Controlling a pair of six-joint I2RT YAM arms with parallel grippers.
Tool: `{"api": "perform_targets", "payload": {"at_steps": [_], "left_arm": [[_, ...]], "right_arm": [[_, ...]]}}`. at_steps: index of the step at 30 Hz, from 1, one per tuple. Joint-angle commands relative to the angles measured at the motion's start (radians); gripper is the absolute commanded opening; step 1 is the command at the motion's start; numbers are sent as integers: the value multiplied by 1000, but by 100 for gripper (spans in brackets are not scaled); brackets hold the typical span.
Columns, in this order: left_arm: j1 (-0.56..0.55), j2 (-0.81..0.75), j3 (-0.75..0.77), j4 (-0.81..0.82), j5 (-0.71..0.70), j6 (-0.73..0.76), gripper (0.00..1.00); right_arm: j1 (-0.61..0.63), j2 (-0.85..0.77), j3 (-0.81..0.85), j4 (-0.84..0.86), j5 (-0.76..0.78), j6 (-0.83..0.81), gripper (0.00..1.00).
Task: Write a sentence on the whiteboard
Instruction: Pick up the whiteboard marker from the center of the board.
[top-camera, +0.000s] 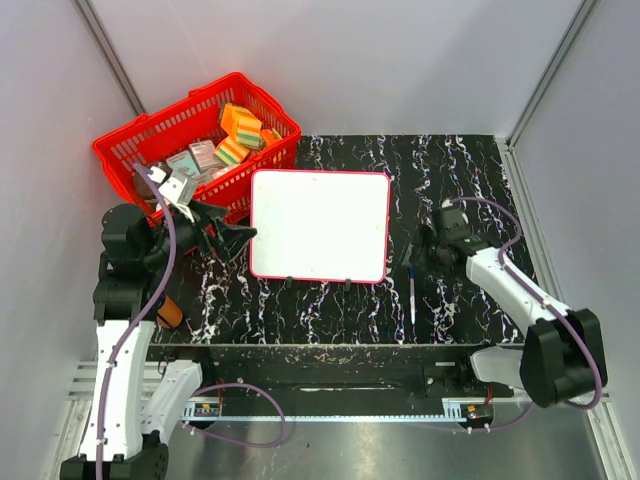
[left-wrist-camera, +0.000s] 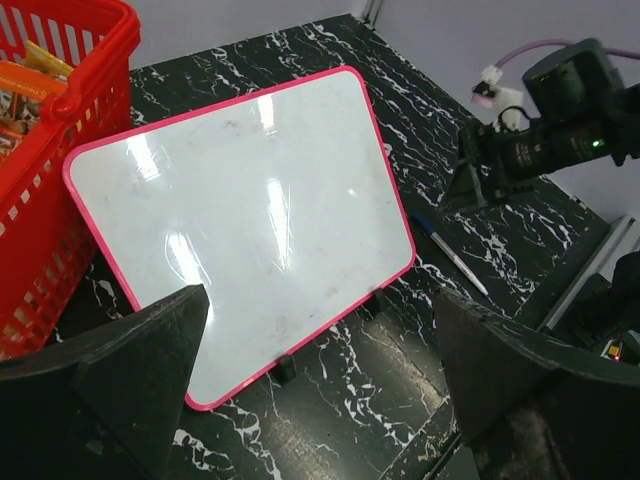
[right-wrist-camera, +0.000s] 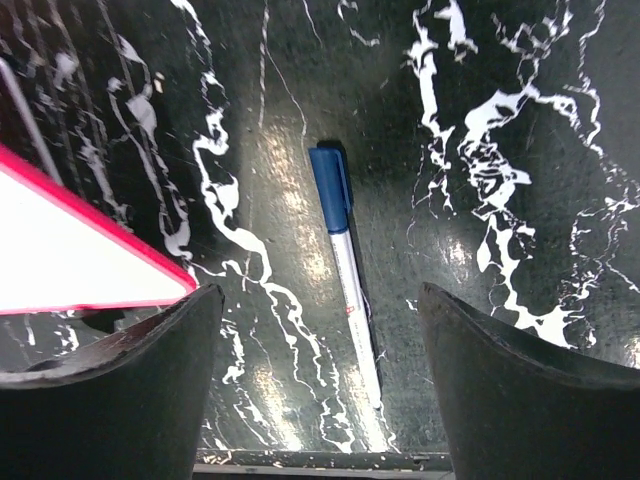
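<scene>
Whiteboard (top-camera: 320, 225), large, white, rectangular, red-framed, lies on the black marbled table (top-camera: 470, 170), its left edge just beyond your left gripper's (left-wrist-camera: 320, 300) wide-spread fingers. Your right gripper (right-wrist-camera: 320, 300), equally wide, hovers over a blue-capped white marker (right-wrist-camera: 345, 270) beside its right edge.

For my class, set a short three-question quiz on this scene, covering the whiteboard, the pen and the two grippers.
1. True or false: the whiteboard already bears writing.
2. The pen lies: A) in the basket; B) on the table, right of the whiteboard; C) on the whiteboard.
3. How do the jaws of the left gripper and the right gripper stand?
Key: 1 false, it is blank. 2 B. 3 Both open, holding nothing.
</scene>
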Motion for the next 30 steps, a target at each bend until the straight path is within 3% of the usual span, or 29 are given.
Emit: {"api": "perform_targets", "payload": {"at_steps": [1,4,11,22,24,27,30], "left_arm": [[5,54,51,9,61,3,99],[5,110,96,-67,-6,33,99],[6,233,175,-143,-143,39,99],[-127,400,289,-244,-350,110,99],[-147,419,295,-245,-359,112,99],[-167,436,301,-249,-350,112,99],[-172,431,297,-249,-321,135,99]], "right_arm": [[40,76,37,-19,54,20,85],[54,115,30,-16,61,25,81],[64,190,19,24,17,20,57],[103,356,30,48,6,17,45],[103,368,31,52,8,14,32],[103,382,31,55,6,0,0],[103,376,19,71,14,-3,0]]}}
